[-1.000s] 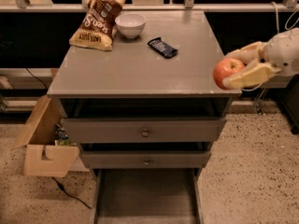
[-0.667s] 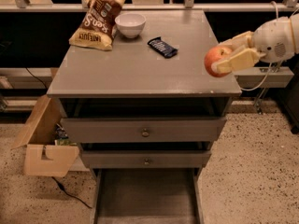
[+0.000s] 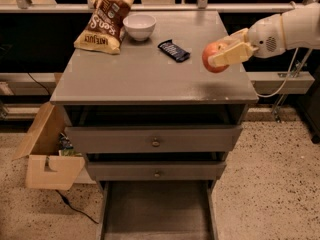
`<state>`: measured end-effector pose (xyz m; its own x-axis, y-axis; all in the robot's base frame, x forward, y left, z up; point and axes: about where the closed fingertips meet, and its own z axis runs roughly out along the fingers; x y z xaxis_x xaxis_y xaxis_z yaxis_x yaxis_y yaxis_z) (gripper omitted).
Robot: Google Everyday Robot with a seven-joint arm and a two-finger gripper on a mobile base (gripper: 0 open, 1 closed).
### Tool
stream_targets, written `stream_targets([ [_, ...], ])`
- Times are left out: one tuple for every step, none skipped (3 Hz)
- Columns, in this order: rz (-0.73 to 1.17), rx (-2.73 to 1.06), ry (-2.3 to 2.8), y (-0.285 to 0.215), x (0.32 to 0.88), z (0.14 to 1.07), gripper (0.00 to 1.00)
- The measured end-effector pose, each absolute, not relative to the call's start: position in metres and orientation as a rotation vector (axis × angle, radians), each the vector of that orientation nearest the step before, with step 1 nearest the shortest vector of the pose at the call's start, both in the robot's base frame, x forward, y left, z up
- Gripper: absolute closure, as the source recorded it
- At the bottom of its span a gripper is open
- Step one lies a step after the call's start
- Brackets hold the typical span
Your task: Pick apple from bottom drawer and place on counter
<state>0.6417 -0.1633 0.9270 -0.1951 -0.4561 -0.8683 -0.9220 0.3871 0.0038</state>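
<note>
My gripper comes in from the right on a white arm and is shut on the apple, a small red apple with yellowish patches. It holds the apple a little above the right side of the counter, the grey top of the drawer cabinet. The apple's shadow falls on the counter below it. The bottom drawer is pulled out at the base of the cabinet, and its grey floor shows nothing in it.
On the counter stand a white bowl, a brown snack bag and a dark candy bar. Two upper drawers with small knobs are slightly open. An open cardboard box sits on the floor at the left.
My gripper has carried the apple leftward, from beside the counter's right edge to over its right side.
</note>
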Motion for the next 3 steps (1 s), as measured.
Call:
stream_targets([
  [0.719,-1.189,1.806,-0.157,0.651,0.927,1.0],
  [0.675,-1.172,1.865,-0.146,0.679,0.924,1.0],
  [0.601,-1.123,1.952,-0.139,0.707,0.911,1.0],
])
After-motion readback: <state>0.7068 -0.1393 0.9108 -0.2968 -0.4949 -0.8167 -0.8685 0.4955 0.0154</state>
